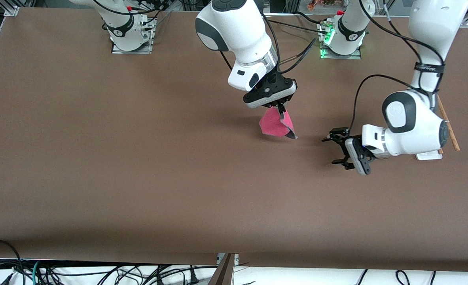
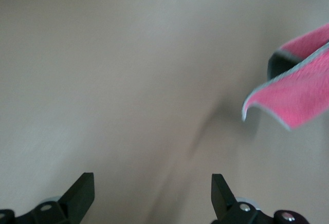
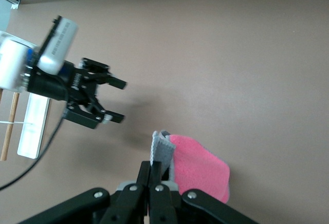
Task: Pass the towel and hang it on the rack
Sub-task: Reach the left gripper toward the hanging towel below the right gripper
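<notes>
The brown table [image 1: 99, 158] spans the whole scene, with both arms reaching over the half toward the left arm's end. The rack [image 1: 429, 155] stands at that end, its white base mostly hidden under the left arm and one wooden dowel [image 1: 449, 128] showing beside it. The right gripper [image 1: 282, 107] hangs over the middle of the table, fingers pinched tight on the towel's upper edge, so the towel [image 1: 275, 124] dangles pink side out, its lowest corner well clear of the surface; held this way, a free hanging edge is offered for a handover. The left gripper [image 1: 336, 150] is turned sideways toward the towel, fingers spread wide and empty, well apart from the cloth, apparently ready to take it
</notes>
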Tool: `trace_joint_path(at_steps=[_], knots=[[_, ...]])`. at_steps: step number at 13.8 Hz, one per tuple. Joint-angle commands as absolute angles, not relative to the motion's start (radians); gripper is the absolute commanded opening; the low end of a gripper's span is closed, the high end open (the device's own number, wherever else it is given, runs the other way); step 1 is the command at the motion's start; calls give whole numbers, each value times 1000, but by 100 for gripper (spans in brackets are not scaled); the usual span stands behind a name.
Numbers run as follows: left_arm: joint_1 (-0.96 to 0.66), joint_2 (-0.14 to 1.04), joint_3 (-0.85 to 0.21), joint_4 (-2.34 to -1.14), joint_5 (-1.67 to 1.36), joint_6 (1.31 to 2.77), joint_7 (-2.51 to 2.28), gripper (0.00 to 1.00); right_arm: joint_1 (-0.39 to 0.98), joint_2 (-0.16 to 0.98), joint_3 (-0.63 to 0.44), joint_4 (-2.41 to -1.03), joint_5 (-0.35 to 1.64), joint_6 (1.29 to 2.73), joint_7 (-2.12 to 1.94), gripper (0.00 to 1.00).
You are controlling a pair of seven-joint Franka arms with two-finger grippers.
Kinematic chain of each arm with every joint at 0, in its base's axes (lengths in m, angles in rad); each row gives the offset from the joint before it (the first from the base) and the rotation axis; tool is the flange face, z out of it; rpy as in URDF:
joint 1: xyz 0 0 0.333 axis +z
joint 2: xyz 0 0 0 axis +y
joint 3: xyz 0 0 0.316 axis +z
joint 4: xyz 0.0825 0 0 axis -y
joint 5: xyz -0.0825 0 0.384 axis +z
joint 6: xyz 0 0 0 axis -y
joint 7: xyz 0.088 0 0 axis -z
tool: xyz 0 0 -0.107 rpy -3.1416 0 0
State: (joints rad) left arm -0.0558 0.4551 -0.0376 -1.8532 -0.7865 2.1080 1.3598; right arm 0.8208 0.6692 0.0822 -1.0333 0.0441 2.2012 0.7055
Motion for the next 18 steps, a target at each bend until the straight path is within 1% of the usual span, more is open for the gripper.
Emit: trace_joint_path(at_steps=[1, 5, 7, 10, 11, 12, 13, 14, 15, 18], knots=[[-110, 482, -29, -1852, -899, 2135, 1523, 100, 827, 670, 75, -1025, 46, 2209, 710, 0], [-184, 488, -40, -1841, -945, 2177, 1591, 100, 825, 669, 75, -1025, 46, 2209, 709, 0], [-216, 489, -46, -1842, -1026, 2192, 1592, 100, 825, 669, 75, -1025, 46, 2209, 707, 0], [-255, 485, -48, -1838, -1038, 2223, 1583, 100, 825, 669, 74, -1025, 46, 2209, 706, 0], [-261, 483, -49, -1838, -1039, 2221, 1583, 95, 825, 669, 74, -1025, 46, 2209, 706, 0], [-262, 483, -51, -1836, -1029, 2223, 1585, 72, 825, 669, 74, -1025, 46, 2209, 706, 0], [-262, 483, -52, -1835, -1025, 2229, 1592, 35, 825, 669, 74, -1025, 46, 2209, 706, 0], [-262, 482, -54, -1836, -1025, 2235, 1592, 6, 825, 669, 72, -1025, 46, 2209, 704, 0], [-262, 479, -52, -1838, -1025, 2237, 1594, 0, 825, 669, 74, -1025, 46, 2209, 704, 0], [-259, 477, -52, -1838, -1023, 2235, 1594, 0, 825, 669, 72, -1025, 46, 2209, 704, 0]])
